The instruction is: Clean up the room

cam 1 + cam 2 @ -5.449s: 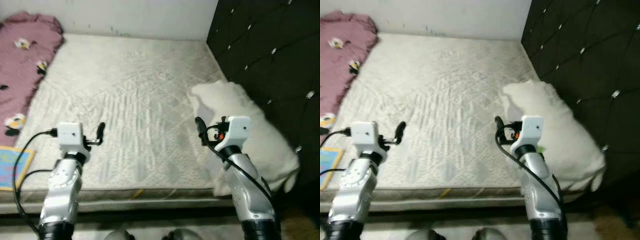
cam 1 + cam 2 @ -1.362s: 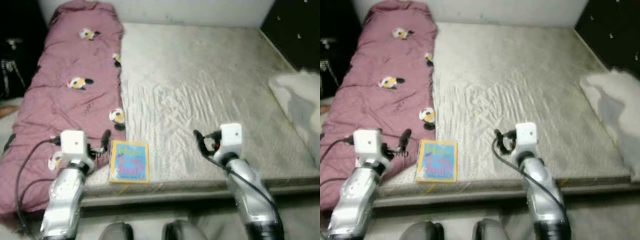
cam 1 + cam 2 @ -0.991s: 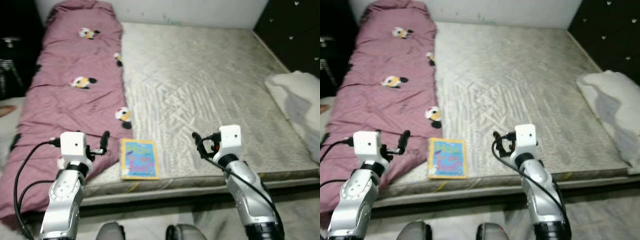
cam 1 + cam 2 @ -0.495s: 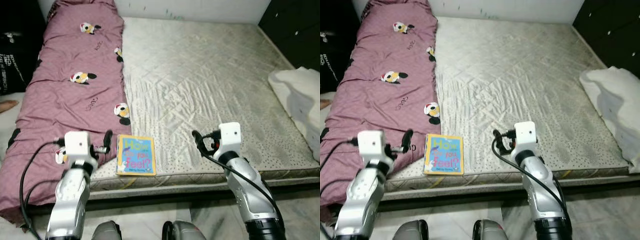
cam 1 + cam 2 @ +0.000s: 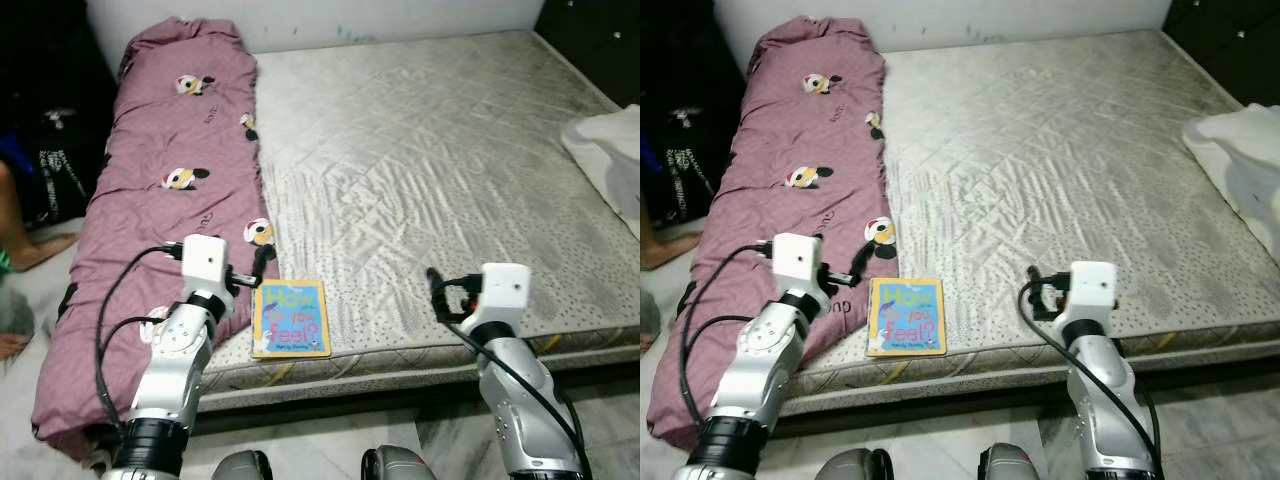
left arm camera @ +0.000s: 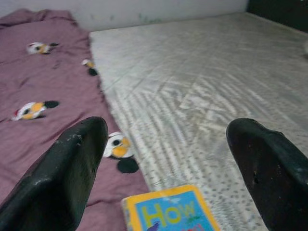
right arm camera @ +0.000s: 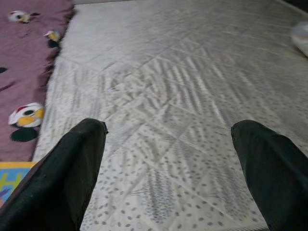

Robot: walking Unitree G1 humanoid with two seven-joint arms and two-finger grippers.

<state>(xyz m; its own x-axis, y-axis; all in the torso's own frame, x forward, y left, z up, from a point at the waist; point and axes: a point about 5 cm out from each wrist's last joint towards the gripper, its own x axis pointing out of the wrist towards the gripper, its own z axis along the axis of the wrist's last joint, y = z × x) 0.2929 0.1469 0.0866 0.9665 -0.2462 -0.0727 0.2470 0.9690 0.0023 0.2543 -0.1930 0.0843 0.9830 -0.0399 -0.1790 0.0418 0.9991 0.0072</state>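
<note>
Over the last seconds the head views swung from the white pillow (image 5: 610, 150) end of the bed (image 5: 450, 170) toward its left side — camera motion, nothing on the mattress moved. The book (image 5: 291, 318) lay at the near edge, beside the maroon quilt (image 5: 160, 200). Left tool (image 5: 262, 262), fingers apart and empty, hovered just left of it — likely the first pickup; right tool (image 5: 436, 290) apart too, idle.

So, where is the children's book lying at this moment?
The book lies flat at the near edge of the mattress, just beside the purple blanket, in front of the left tool.
</note>
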